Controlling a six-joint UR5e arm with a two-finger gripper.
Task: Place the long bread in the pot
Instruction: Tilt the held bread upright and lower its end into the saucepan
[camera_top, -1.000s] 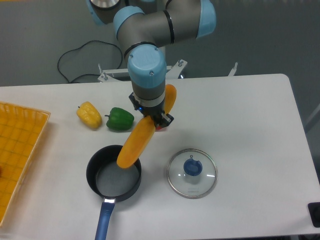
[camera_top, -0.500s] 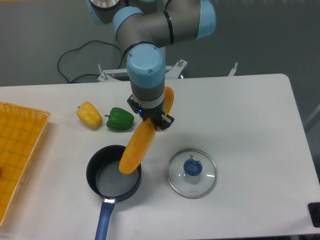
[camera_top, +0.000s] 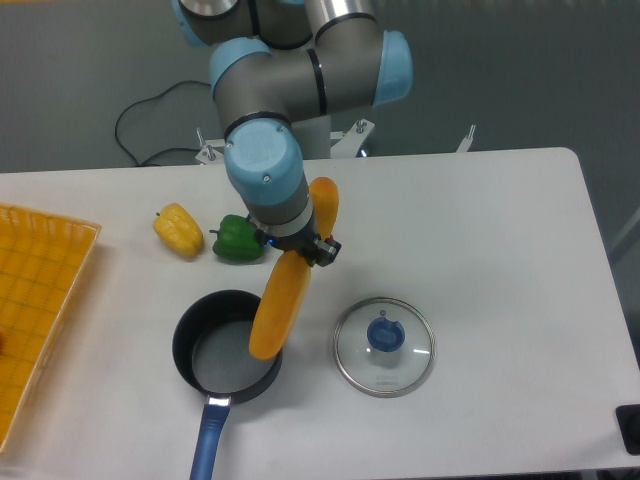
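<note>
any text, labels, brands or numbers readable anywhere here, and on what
None can be read.
The arm, gripper, bread, pot, lid, both peppers and the orange tray show no lettering at this resolution.
Only a small blue light glows at the wrist; it is no sign or number.

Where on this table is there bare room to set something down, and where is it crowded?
Bare: the table's right half beyond the glass lid, and the front-left strip between pot and yellow basket. Crowded: the middle, where gripper, long bread, green pepper and yellow pepper cluster.
</note>
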